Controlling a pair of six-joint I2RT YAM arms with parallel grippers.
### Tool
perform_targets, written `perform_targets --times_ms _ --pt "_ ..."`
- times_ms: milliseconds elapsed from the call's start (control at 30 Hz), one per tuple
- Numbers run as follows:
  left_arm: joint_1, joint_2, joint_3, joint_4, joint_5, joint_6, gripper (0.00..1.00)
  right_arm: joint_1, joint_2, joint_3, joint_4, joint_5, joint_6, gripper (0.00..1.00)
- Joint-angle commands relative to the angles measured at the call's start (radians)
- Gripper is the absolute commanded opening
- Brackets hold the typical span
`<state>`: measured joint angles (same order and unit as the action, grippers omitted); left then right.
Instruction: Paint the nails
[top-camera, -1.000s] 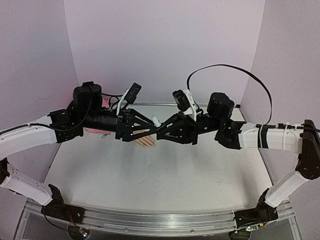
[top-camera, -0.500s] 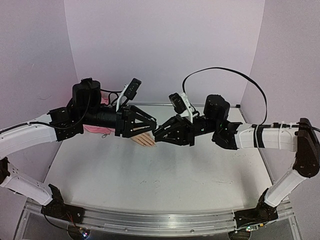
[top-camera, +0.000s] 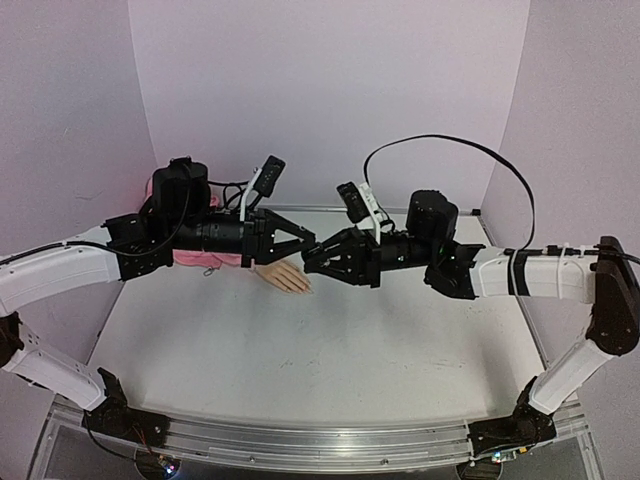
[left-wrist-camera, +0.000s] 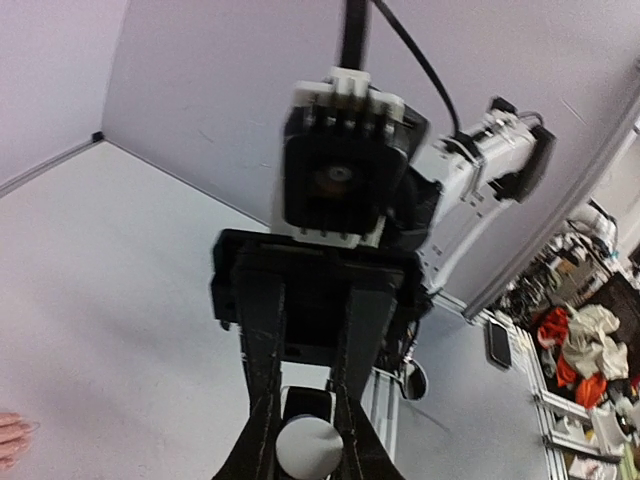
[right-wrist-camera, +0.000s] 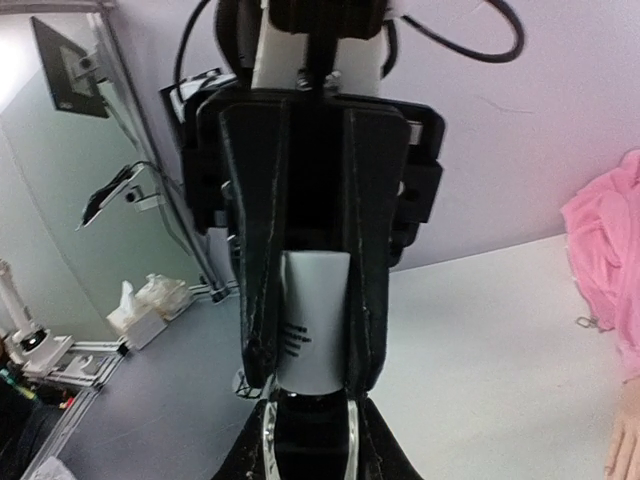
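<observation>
Held level above mannequin hand (top-camera: 283, 277), left tool (top-camera: 310, 245) gripping white cap (right-wrist-camera: 312, 320) meets right tool (top-camera: 306, 263) gripping bottle (right-wrist-camera: 308, 440) head-on

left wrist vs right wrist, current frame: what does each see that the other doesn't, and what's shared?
Left wrist only: the right arm's wrist camera head-on, the round pale end of the white cap, and lab clutter off to the right.
Right wrist only: the pink sleeve, the cap's side with black print, and a monitor off to the left.
Both: the bottle pinched where the two sets of jaws meet, the white table, and a sliver of the mannequin hand at the frame edge.
</observation>
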<state>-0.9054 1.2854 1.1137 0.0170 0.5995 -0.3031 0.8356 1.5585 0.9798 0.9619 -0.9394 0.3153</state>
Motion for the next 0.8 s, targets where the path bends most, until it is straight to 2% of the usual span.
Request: perform_targets --times_ms 0,33,67,100,133,200,267,367,433,500,533,633,700,767 --pt "-0.006 0.005 0.043 0.029 -0.08 -0.032 0.04 0.056 -0.086 0.009 -0.066 0.693 -0.14 0.0" --pt "-0.006 0.008 0.043 0.021 -0.113 -0.041 0.01 0.141 -0.104 -0.003 -0.078 1.121 -0.179 0.0" --pt "-0.007 0.013 0.044 0.012 -0.161 -0.051 0.0 0.231 -0.103 -0.021 -0.021 1.524 -0.237 0.0" --pt "-0.01 0.018 0.046 0.003 -0.178 -0.063 0.0 0.29 -0.091 -0.044 0.08 1.799 -0.319 0.0" --pt "-0.011 0.025 0.048 -0.003 -0.214 -0.075 0.0 0.321 -0.076 -0.061 0.197 1.915 -0.416 0.0" --pt "-0.012 0.04 0.053 -0.009 -0.246 -0.1 0.0 0.33 -0.047 -0.047 0.255 1.935 -0.488 0.0" --pt "-0.012 0.052 0.06 -0.011 -0.248 -0.108 0.0 0.329 -0.039 -0.031 0.243 1.813 -0.499 0.0" --pt "-0.012 0.053 0.065 -0.011 -0.24 -0.107 0.01 0.329 -0.06 -0.053 0.216 1.486 -0.496 0.0" --pt "-0.012 0.051 0.071 -0.011 -0.222 -0.103 0.06 0.325 -0.078 -0.06 0.181 1.336 -0.482 0.0" --pt "-0.012 0.048 0.076 -0.011 -0.196 -0.101 0.24 0.309 -0.1 -0.069 0.145 1.194 -0.456 0.0" --pt "-0.012 0.044 0.078 -0.011 -0.183 -0.096 0.43 0.29 -0.11 -0.072 0.129 1.107 -0.436 0.0" --pt "-0.012 0.012 0.072 -0.011 -0.118 -0.052 0.77 0.193 -0.147 -0.077 0.063 0.761 -0.34 0.0" --pt "-0.011 -0.02 0.059 -0.011 -0.083 -0.027 0.88 0.126 -0.165 -0.084 0.051 0.552 -0.265 0.0" --pt "-0.01 -0.051 0.047 -0.011 -0.07 -0.01 0.91 0.068 -0.168 -0.076 0.037 0.344 -0.207 0.0"
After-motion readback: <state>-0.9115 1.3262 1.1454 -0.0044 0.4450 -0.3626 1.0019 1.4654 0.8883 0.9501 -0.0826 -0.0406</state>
